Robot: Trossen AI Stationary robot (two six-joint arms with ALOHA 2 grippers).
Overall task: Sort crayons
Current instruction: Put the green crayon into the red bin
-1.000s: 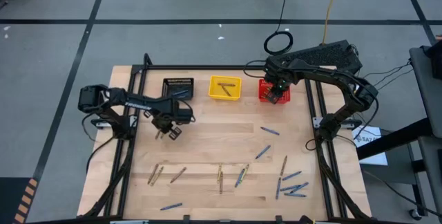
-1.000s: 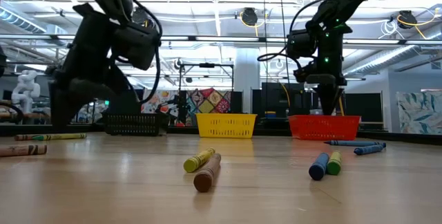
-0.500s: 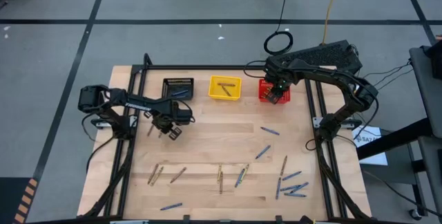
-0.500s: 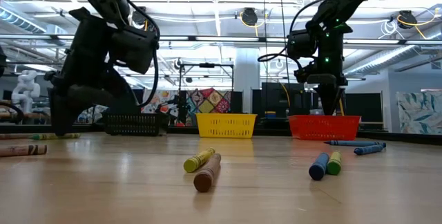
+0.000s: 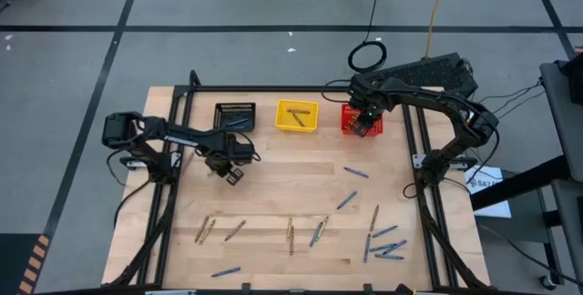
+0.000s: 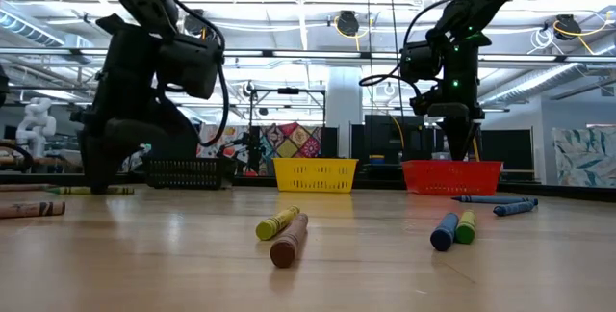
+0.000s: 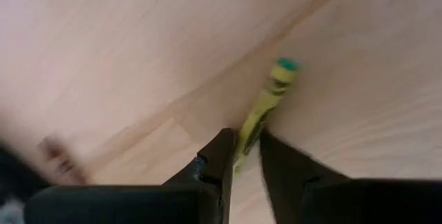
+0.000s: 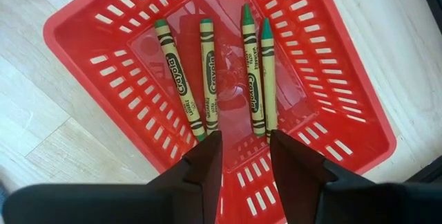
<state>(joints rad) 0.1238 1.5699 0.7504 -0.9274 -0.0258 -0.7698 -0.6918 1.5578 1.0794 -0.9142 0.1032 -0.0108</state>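
Spreading across the wooden table (image 5: 273, 181), the job is only partly done: blue, olive and tan crayons (image 5: 383, 240) lie loose on the near half, while the black basket (image 5: 235, 116), yellow basket (image 5: 297, 116) and red basket (image 8: 90, 37) line the far edge. The left gripper (image 7: 242, 156) has shifted slightly across the boards over the past second and has dropped to the surface; its jaws are now part open around a yellow-green crayon (image 7: 266, 99) lying flat on the wood, so a pick-up looks underway. The right gripper (image 8: 243, 156) has not moved; it hangs over the red basket with jaws apart and empty, four green crayons (image 8: 207, 72) lying inside, which suggests a drop just finished.
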